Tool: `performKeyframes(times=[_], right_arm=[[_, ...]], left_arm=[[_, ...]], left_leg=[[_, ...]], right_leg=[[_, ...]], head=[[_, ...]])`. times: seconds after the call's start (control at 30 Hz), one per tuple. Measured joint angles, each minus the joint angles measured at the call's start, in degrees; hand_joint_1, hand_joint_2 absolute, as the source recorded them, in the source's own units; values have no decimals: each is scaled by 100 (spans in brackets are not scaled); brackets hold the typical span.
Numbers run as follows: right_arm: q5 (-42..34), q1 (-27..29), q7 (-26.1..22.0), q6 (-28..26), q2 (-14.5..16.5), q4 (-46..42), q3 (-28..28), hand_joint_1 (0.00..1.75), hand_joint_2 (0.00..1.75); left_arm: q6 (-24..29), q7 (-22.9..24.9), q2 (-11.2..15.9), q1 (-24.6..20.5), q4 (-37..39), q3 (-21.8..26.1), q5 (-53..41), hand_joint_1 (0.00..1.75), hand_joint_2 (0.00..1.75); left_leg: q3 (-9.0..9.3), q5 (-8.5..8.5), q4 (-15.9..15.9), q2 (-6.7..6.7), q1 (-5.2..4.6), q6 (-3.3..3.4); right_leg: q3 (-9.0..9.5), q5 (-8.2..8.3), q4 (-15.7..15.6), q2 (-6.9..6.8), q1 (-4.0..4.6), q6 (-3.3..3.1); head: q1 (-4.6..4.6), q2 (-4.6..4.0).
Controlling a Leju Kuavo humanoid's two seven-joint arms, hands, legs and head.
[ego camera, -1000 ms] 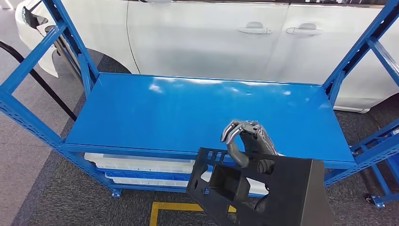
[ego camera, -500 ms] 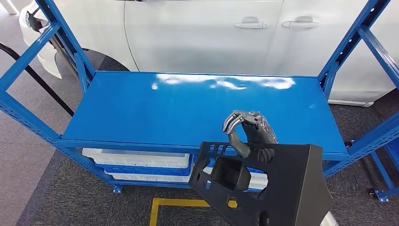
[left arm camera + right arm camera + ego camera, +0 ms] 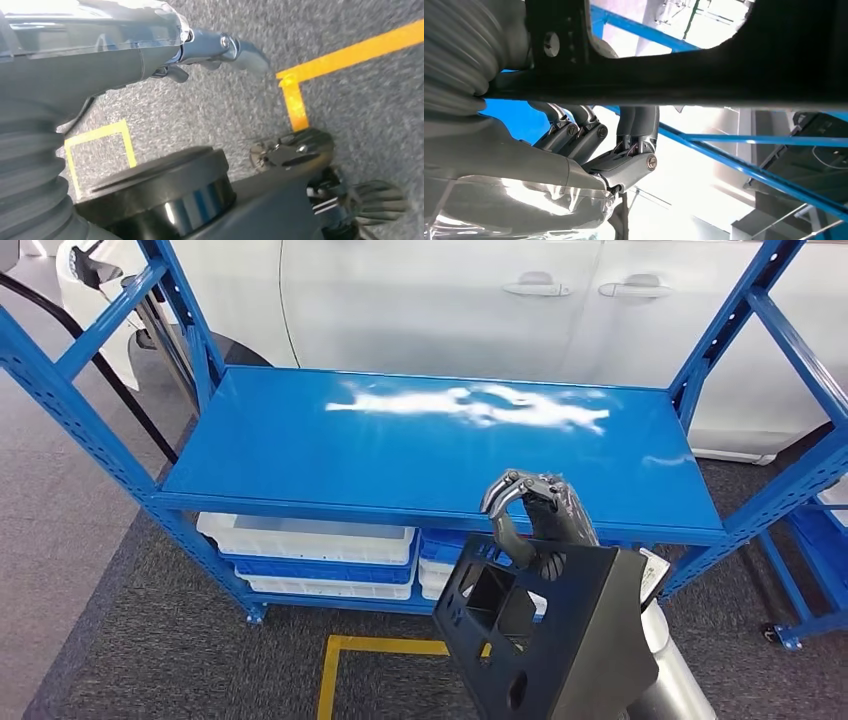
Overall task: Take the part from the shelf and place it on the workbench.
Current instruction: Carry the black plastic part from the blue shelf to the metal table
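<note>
Gripping black part (image 3: 560,640), right hand (image 3: 535,525), fingers (image 3: 584,132) curled above its top edge

The blue shelf (image 3: 430,455) stands just ahead of the right hand (image 3: 540,525), its glossy top board reaching left and forward from the hand and showing white glare. Blue uprights (image 3: 90,420) rise at its corners. Under the top board, below and to the left of the hand, white bins (image 3: 305,537) sit stacked on blue trays (image 3: 320,570). The shelf rests on grey carpet (image 3: 130,640), where yellow tape (image 3: 375,648) lies below the hand.
</note>
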Motion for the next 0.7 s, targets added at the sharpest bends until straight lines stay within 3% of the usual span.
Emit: performKeyframes(times=[0.03, 0.07, 0.1, 0.13, 0.17, 0.23, 0.27, 0.3, 0.37, 0.4, 0.43, 0.5, 0.53, 0.57, 0.6, 0.63, 0.7], right_arm=[[-4, 7, -1, 10, 1, 2, -11, 175, 175], [-11, 11, -3, 28, 1, 4, -20, 175, 175], [-19, 12, -5, 49, 1, 6, -28, 175, 175], [-27, 9, -7, 68, 1, 8, -34, 175, 175], [-35, 3, -10, 82, 1, 8, -36, 175, 175], [-49, -4, -28, 89, 1, 5, -39, 175, 175], [-57, -1, -49, 90, 1, 4, -41, 175, 175], [-63, 10, -73, 90, 1, 2, -43, 175, 175], [-70, 37, -110, 91, 0, 5, -45, 175, 175], [-72, 47, -118, 91, -1, 8, -45, 175, 175], [-74, 53, -122, 91, -1, 10, -45, 175, 175], [-78, 65, -131, 91, -2, 10, -44, 175, 175], [-78, 75, -136, 91, -2, 10, -43, 175, 175], [-79, 89, -145, 90, -2, 10, -43, 175, 175], [-81, 103, -156, 89, -2, 10, -43, 175, 175], [-84, 114, -167, 86, -2, 10, -43, 175, 175], [-93, 123, -180, 79, -2, 3, -44, 175, 175]], left_arm=[[4, 3, 0, 0, 0, 1, 5, 0, 175], [10, 2, 0, 1, 0, 1, 12, 0, 175], [17, -2, 0, 1, 0, 1, 18, 0, 175], [26, -6, 0, -1, 0, 1, 25, 0, 175], [34, -11, 0, -8, 0, 1, 28, 0, 175], [50, -17, 0, -17, 0, 2, 30, 0, 175], [58, -17, 0, -17, 0, 2, 30, 0, 175], [66, -16, 0, -12, 0, 3, 34, 0, 175], [79, -9, 4, 4, 0, 6, 47, 0, 175], [85, -8, 7, 7, 0, 8, 57, 0, 175], [88, -8, 10, 6, 0, 10, 63, 0, 175], [93, -10, 13, -6, 0, 13, 70, 0, 175], [92, -10, 13, -12, 0, 13, 72, 0, 175], [92, -8, 13, -14, 0, 14, 73, 0, 175], [92, -1, 13, -8, 0, 14, 72, 0, 175], [92, 8, 13, 1, 0, 14, 69, 0, 175], [93, 24, 19, 30, 0, 14, 63, 0, 175]], left_leg=[[-104, 73, 13, 3, -2, -2], [-215, 141, 32, 5, -4, -8], [-329, 204, 61, 7, -2, -19], [-437, 258, 96, 7, 1, -33], [-531, 305, 142, 6, 4, -53], [-666, 379, 222, -1, -5, -109], [-695, 417, 244, -4, -11, -140], [-711, 460, 244, -7, -13, -173], [-736, 510, 238, -19, -9, -240], [-778, 405, 306, -26, -5, -274], [-840, 185, 478, -33, 1, -309], [-981, -446, 1136, -35, 20, -370], [-1022, -670, 1513, -34, 26, -391], [-1008, -751, 1794, -33, 28, -403], [-918, -695, 1912, -33, 28, -406], [-734, -549, 1817, -32, 29, -399], [-118, -348, 1104, -34, 25, -354]], right_leg=[[-56, -176, 369, -1, -5, 22], [-45, -206, 618, -1, -10, 39], [58, -119, 691, -1, -17, 50], [266, 21, 556, -1, -25, 55], [574, 114, 232, -1, -33, 53], [1170, 36, -544, 6, -15, 5], [1333, -43, -795, 12, 1, -35], [1382, -85, -908, 17, 21, -82], [1315, 9, -939, 2, 9, -183], [1258, 77, -952, -12, -4, -232], [1185, 154, -966, -26, -20, -273], [1008, 300, -966, -38, -21, -312], [916, 371, -963, -40, -17, -311], [824, 442, -960, -44, -15, -306], [731, 512, -955, -48, -13, -297], [643, 581, -950, -50, -12, -284], [507, 703, -932, -46, -5, -248]], head=[[0, 0], [-1, 0], [-1, 0], [-1, 0], [-1, 0], [-2, 0], [-5, 0], [-6, 0], [-8, 0], [-7, 0], [-8, 0], [-8, 0], [-8, 0], [-8, 0], [-8, 0], [-8, 0], [-8, 0]])
